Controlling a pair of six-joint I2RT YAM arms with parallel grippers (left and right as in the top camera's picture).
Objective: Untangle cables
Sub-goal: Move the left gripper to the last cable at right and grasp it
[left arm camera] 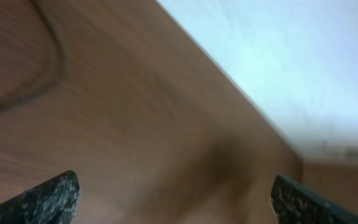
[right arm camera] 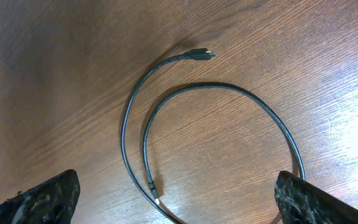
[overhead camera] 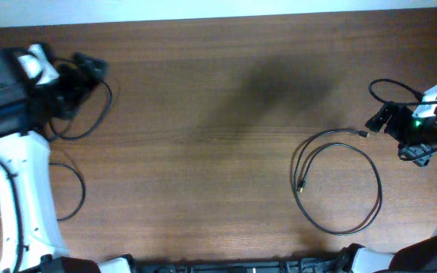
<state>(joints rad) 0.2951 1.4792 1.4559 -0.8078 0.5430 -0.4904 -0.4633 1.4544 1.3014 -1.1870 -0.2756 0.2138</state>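
Desk (overhead camera: 203, 152): brown wood veneer, fine straight grain, slightly glossy. A soft shadow (overhead camera: 279, 83) is seen mid-surface. A pale wall (left arm camera: 278, 50) is seen past the far edge.

Right cable (overhead camera: 378, 186): thin, black, round, laid flat at desk right in a loose double loop, small plug ends free, near the right tool (overhead camera: 378, 120); sharply seen from the right wrist (right arm camera: 216, 84).

Upper left cable (overhead camera: 109, 106) is curved near the left tool (overhead camera: 89, 68). Lower left cable (overhead camera: 83, 193) is arced just beside the left arm (overhead camera: 29, 189).

Both tools are held with fingers wide apart and nothing gripped.
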